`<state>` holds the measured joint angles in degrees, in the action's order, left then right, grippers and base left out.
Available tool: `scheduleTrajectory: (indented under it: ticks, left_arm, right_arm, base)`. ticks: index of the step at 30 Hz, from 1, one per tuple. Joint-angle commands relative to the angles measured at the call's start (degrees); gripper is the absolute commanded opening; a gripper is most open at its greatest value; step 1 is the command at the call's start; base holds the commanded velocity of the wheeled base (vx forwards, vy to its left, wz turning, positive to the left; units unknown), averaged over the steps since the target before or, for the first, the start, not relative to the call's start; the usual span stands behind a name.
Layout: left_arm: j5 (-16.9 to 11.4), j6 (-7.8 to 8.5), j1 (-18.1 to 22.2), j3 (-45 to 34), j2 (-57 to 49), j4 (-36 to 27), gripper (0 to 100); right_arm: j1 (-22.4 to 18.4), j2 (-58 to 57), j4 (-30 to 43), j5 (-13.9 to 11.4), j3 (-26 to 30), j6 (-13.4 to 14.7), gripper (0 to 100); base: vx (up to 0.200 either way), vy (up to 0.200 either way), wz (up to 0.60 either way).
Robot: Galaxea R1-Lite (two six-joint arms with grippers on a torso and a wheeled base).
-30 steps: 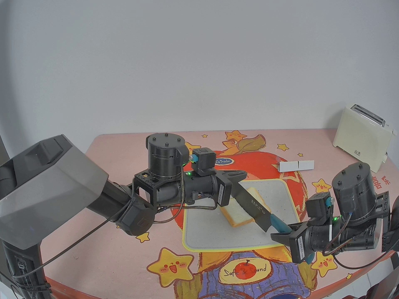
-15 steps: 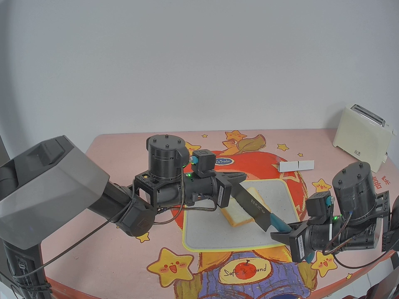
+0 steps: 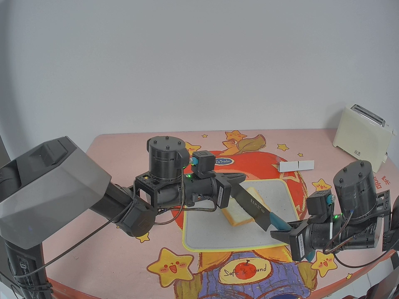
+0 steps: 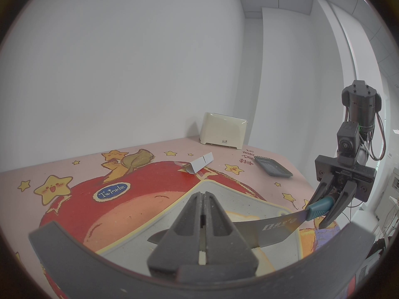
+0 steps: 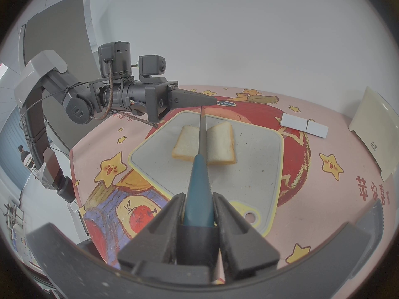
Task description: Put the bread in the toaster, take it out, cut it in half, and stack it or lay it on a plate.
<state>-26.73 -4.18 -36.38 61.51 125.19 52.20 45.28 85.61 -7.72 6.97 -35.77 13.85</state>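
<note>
Currently nearest: right pincer (image 5: 198, 202) is clamped on the knife (image 5: 202, 133) handle. The blade sits edge-on across the middle of the bread (image 5: 220, 144), on the cutting board (image 5: 257, 162), mid-desk (image 5: 328, 204). Left pincer (image 4: 202, 204) is closed and empty, resting on the blade's spine near the tip, not pressing the slice.

Risk: unheld bread may slide or tear under sawing.

Right wrist view confirms centring; in head view the blade covers it. Left wrist view adds a dark plate (image 4: 273, 166) near the toaster (image 4: 223, 130).
</note>
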Motion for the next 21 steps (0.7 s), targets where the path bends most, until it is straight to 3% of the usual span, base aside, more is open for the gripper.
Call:
scheduleTrajectory:
  ticks: [1, 21]
  left_arm:
    - [0.02, 0.05, -0.01, 0.01, -0.03, -0.08, 0]
    - [0.02, 0.05, -0.19, 0.27, -0.20, 0.01, 0]
  right_arm:
    - [-0.01, -0.36, -0.11, 0.06, -0.09, 0.04, 0]
    - [-0.36, -0.54, 0.16, -0.03, 0.26, -0.05, 0]
  base:
    - [0.000, 0.000, 0.00]
    - [0.000, 0.000, 0.00]
